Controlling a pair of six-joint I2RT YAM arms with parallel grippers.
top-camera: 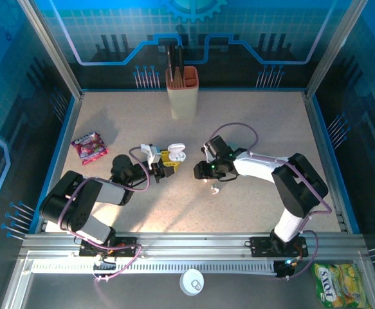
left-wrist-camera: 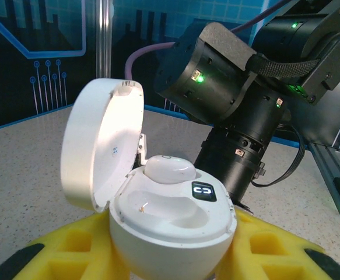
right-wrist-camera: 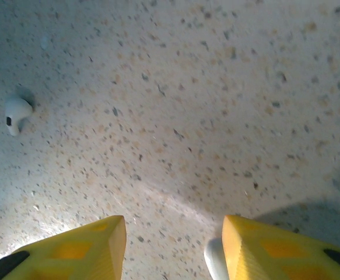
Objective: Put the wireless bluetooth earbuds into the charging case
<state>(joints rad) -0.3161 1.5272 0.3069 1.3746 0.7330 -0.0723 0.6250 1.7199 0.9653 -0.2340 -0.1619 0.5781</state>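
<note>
Our left fingers point(left-wrist-camera: 59, 248) pinch the case point(left-wrist-camera: 170, 227) from both sides near the middle of the tabletop point(top-camera: 258, 129), a little toward the left edge. The case sits upright with its lid point(left-wrist-camera: 100, 143) swung open and standing on the left in the left wrist view. One earbud point(left-wrist-camera: 170, 169) is seated in the far well of the case. The near well beside it is vacant, with a small pin showing in its floor.

Our right fingers point(right-wrist-camera: 91, 245) are spread apart above the speckled tabletop and grip nothing. A loose earbud point(right-wrist-camera: 17, 111) point(top-camera: 214, 188) lies on the tabletop near the middle, just right of the case and on the near side of the right arm's wrist. In the right wrist view it sits ahead of the fingers and off to the left, well apart from them. A small rounded white shape point(right-wrist-camera: 213, 259) shows against the inner side of the right-hand finger in that view. We cannot tell what it is.

A tan holder point(top-camera: 182, 93) with dark handles stands at the middle of the far edge. A pink candy bag point(top-camera: 89, 147) lies near the left edge.
</note>
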